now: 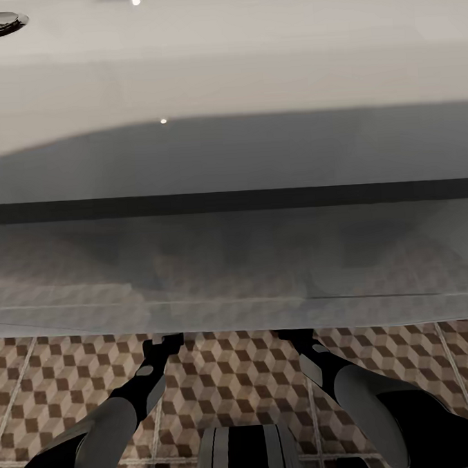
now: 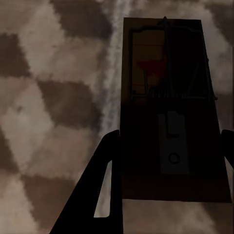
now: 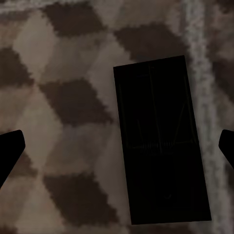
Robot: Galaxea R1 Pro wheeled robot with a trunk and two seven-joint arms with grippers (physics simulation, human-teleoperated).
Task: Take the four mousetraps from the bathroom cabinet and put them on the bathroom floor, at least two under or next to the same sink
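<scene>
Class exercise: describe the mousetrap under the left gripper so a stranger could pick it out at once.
Start at the cube-patterned bathroom floor. The mousetrap is a dark-brown board sitting between the left gripper's fingers, beside a pale grout line. It shows a red patch and a pale metal plate.

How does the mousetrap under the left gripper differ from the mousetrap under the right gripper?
The left gripper's mousetrap sits between that gripper's fingers, with a red patch and a metal plate showing. The right gripper's mousetrap lies apart from its spread fingers and looks plain black. Both are flat dark rectangles above the cube-patterned floor.
</scene>
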